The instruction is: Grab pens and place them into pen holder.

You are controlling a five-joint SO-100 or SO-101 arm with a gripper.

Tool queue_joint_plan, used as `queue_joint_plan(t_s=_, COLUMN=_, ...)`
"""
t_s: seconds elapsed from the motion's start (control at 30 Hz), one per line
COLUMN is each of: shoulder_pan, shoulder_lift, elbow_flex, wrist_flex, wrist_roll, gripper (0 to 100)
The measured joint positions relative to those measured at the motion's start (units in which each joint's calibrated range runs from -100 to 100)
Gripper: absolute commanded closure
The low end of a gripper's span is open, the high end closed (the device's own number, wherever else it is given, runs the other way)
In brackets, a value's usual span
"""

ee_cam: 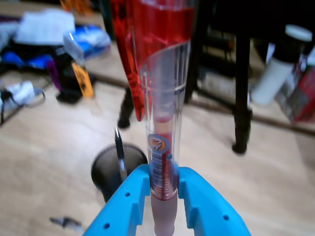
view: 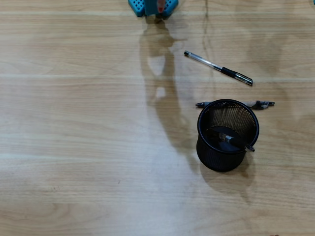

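My blue gripper (ee_cam: 164, 183) is shut on the red-and-clear pen (ee_cam: 162, 123), which points away from the camera in the wrist view. In the overhead view the gripper (view: 152, 9) shows only at the top edge, far from the holder. The black wire-mesh pen holder (view: 227, 147) stands at the right, with a dark pen (view: 232, 140) leaning inside it. It also shows in the wrist view (ee_cam: 106, 172), with that pen (ee_cam: 119, 152) sticking up. A clear stick pen with a black cap (view: 218, 68) lies on the table. Another pen (view: 261, 104) lies just behind the holder, partly hidden.
The wooden table (view: 88, 147) runs across the whole overhead view. In the wrist view, black furniture legs (ee_cam: 242, 88), a white cylinder (ee_cam: 278, 69) and blurred clutter (ee_cam: 44, 44) stand beyond the table. A small grey thing (ee_cam: 66, 223) lies on the table at the lower left.
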Motion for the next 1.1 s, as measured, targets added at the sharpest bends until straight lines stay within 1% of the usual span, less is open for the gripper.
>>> queue_joint_plan(t_s=0.07, shoulder_pan=-1.8, shoulder_lift=2.0, elbow_flex=0.0, wrist_flex=-4.9, wrist_roll=0.0, gripper=98)
queue_joint_plan(t_s=0.1, shoulder_pan=-3.6, shoulder_lift=4.8, elbow_flex=0.0, wrist_flex=-9.8, wrist_roll=-0.2, gripper=98)
queue_joint_plan(t_s=0.17, shoulder_pan=-4.9, shoulder_lift=7.1, elbow_flex=0.2, wrist_flex=-13.1, wrist_roll=-0.8, gripper=98)
queue_joint_plan(t_s=0.3, shoulder_pan=-9.9, shoulder_lift=15.6, elbow_flex=0.0, wrist_flex=-26.2, wrist_roll=-2.1, gripper=98)
queue_joint_plan(t_s=0.43, shoulder_pan=-11.8, shoulder_lift=24.4, elbow_flex=0.1, wrist_flex=-37.1, wrist_roll=-2.1, gripper=98)
queue_joint_plan(t_s=0.6, shoulder_pan=-13.1, shoulder_lift=30.7, elbow_flex=0.0, wrist_flex=-41.3, wrist_roll=-2.1, gripper=98)
queue_joint_plan(t_s=0.77, shoulder_pan=-13.1, shoulder_lift=34.7, elbow_flex=0.6, wrist_flex=-41.8, wrist_roll=-2.1, gripper=98)
queue_joint_plan(t_s=1.1, shoulder_pan=-13.1, shoulder_lift=38.7, elbow_flex=7.5, wrist_flex=-42.0, wrist_roll=-2.2, gripper=98)
